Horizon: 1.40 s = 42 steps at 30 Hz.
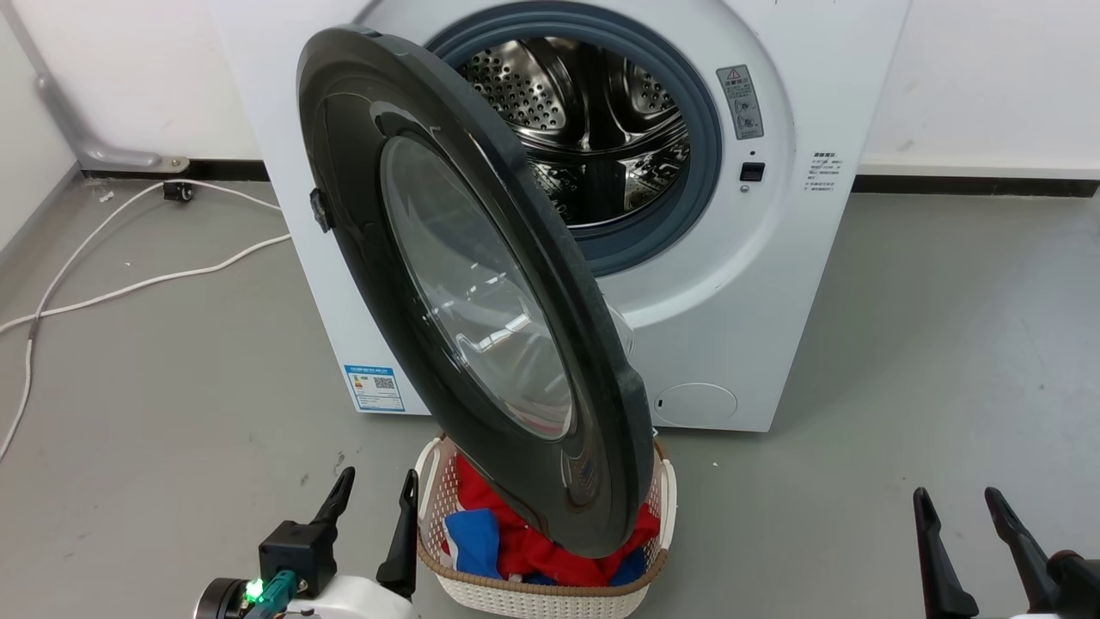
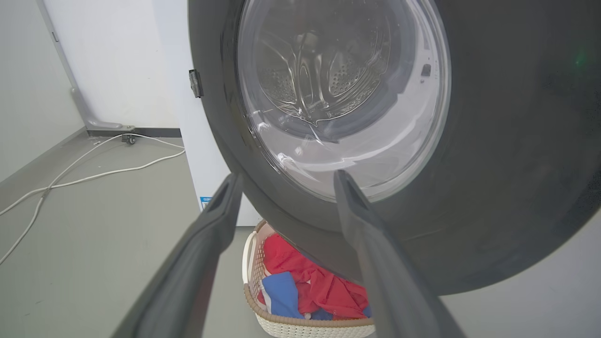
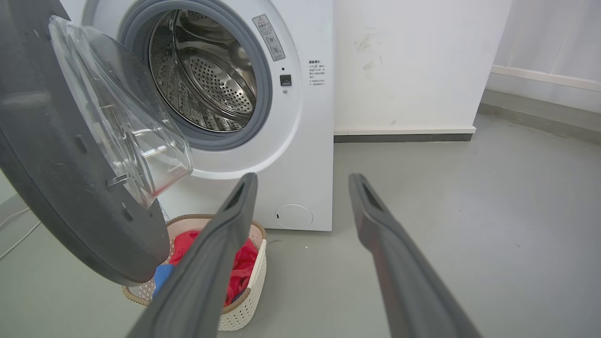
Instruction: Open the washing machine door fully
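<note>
The washing machine door (image 1: 481, 292) stood swung out from the washing machine (image 1: 773, 284) – hinged on the machine's left side and angled well away from the opening, though not folded flat back. In the head view the black disc ran from about 11 o'clock down to 6 o'clock, and the clear glass bowl bulged toward the machine. Behind it the steel drum (image 1: 593, 112) and the grey-blue gasket (image 1: 700, 172) were plain to see at 12 o'clock.

The door's lower edge hung over a white woven basket (image 1: 550, 597) on the grey floor (image 1: 902, 361), stuffed with red and blue clothes (image 1: 550, 554).

The left tool (image 1: 379, 473) sat at 7 o'clock in the head view, just beside the basket, fingers spread apart and gripping nothing – apart from the door too. The right tool (image 1: 956, 492) was at 5 o'clock, well off to the side over bare floor, fingers also parted and empty.

A white cable (image 1: 129, 284) trailed across the floor at 9 o'clock. Low on the machine's front were a small blue label (image 1: 374, 389) and a round flap (image 1: 696, 404).
</note>
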Available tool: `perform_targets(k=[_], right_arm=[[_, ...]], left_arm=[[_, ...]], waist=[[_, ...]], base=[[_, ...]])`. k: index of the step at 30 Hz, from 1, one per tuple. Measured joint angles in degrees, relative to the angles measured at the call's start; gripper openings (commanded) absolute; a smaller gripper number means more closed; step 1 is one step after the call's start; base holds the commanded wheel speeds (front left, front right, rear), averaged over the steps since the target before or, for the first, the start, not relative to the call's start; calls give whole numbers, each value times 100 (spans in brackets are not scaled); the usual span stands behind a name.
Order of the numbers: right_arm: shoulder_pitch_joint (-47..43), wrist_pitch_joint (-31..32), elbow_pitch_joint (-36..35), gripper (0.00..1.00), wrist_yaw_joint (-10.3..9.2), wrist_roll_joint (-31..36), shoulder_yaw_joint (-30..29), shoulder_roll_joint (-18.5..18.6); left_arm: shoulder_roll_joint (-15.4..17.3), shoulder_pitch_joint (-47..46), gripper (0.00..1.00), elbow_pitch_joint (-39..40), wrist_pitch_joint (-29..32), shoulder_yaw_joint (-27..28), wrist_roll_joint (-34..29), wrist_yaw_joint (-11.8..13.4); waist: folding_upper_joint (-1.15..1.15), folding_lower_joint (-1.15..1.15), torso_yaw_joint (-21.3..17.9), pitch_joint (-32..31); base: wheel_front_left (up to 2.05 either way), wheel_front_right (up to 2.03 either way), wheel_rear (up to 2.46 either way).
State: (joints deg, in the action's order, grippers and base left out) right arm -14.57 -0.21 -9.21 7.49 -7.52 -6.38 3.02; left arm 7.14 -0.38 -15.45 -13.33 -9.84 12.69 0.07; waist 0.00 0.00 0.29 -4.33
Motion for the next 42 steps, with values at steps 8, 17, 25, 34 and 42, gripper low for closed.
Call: perform_targets(k=[8, 17, 25, 34, 42], right_arm=[[-3, 9, -21, 100, 0, -52, 11, -1], [-1, 26, -20, 100, 0, -103, 29, -2], [2, 82, -10, 100, 0, -107, -11, -4], [9, 83, 27, 100, 0, -113, -47, -7], [21, 126, 65, 100, 0, -140, -32, -8]], left_arm=[[21, -92, 0, 68, 37, -32, 70, -34], [-64, -410, 0, 566, -105, 64, 115, 65], [-152, -1319, 0, 1361, -146, 21, 64, 93], [-339, -2616, 0, 2308, 282, -619, 65, 44], [-414, -3102, 0, 2671, 971, -1615, 559, 102]], waist=[[0, 0, 23, 33], [0, 0, 63, 72], [0, 1, 141, 67], [0, 1, 98, 26], [0, 1, -15, 44]], base=[[0, 0, 0], [0, 0, 0], [0, 0, 0], [0, 0, 0], [0, 0, 0]])
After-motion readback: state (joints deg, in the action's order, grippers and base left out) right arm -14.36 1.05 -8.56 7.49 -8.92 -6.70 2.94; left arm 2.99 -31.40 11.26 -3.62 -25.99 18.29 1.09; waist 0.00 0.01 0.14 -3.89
